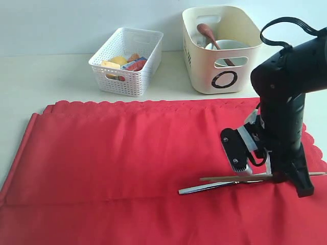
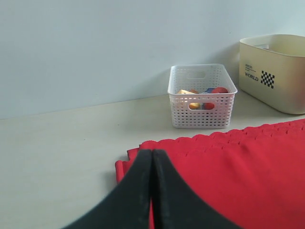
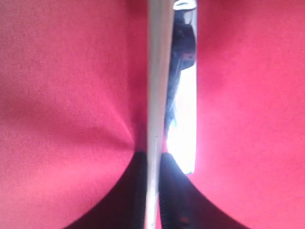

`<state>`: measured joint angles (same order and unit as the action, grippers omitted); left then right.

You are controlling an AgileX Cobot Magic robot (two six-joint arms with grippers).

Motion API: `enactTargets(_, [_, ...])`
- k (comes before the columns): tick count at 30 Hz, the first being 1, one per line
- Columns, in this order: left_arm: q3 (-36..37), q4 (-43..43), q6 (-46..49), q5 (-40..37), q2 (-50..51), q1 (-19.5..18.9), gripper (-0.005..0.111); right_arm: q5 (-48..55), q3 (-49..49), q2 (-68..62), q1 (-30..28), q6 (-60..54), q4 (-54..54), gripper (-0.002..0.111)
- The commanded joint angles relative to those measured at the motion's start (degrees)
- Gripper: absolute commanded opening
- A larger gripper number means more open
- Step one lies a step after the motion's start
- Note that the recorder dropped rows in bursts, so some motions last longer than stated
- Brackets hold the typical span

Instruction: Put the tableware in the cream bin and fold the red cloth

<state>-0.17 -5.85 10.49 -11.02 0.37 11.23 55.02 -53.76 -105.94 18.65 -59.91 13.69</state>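
Note:
The red cloth [image 1: 127,163] lies spread across the table with its far edge doubled over. On it at the right lie the light wooden chopsticks [image 1: 230,178] and, just in front of them, the silver knife [image 1: 214,187]. My right gripper [image 1: 280,177] is down on the cloth, shut on the chopsticks [image 3: 155,71]. The knife [image 3: 183,95] lies right beside the jaws, outside them. The cream bin [image 1: 219,71] stands behind the cloth and holds a brown-handled spoon [image 1: 209,33] and a pale bowl [image 1: 232,47]. My left gripper [image 2: 152,151] is shut and empty, over the cloth's corner [image 2: 248,167].
A white perforated basket [image 1: 127,76] with food pieces stands left of the cream bin, behind the cloth. A pale wall closes the back of the table. Bare tabletop shows left of the basket and left of the cloth.

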Motion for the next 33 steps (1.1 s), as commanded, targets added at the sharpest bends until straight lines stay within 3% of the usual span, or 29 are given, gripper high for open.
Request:
enactTargets(1, [0.17, -0.03, -0.09, 0.05, -0.37, 0.35, 0.001, -1.2, 0.24, 0.45, 0.01, 0.04, -2.38, 0.0])
enactTargets(12, [0.17, -0.03, -0.25, 0.05, -0.37, 0.35, 0.001, -1.46, 0.24, 0.45, 0.01, 0.04, -2.68, 0.002])
enactTargets(21, [0.17, -0.03, -0.11, 0.05, -0.37, 0.35, 0.001, -2.2, 0.24, 0.69, 0.01, 0.04, -2.58, 0.035])
enactTargets(28, [0.17, -0.03, -0.23, 0.05, -0.37, 0.35, 0.001, -2.09, -3.35, 3.78, 0.01, 7.65, -7.47, 0.037])
enactTargets(33, [0.17, -0.03, -0.23, 0.05, -0.37, 0.35, 0.001, -1.98, -3.82, 3.32, 0.01, 1.24, -15.07, 0.037])
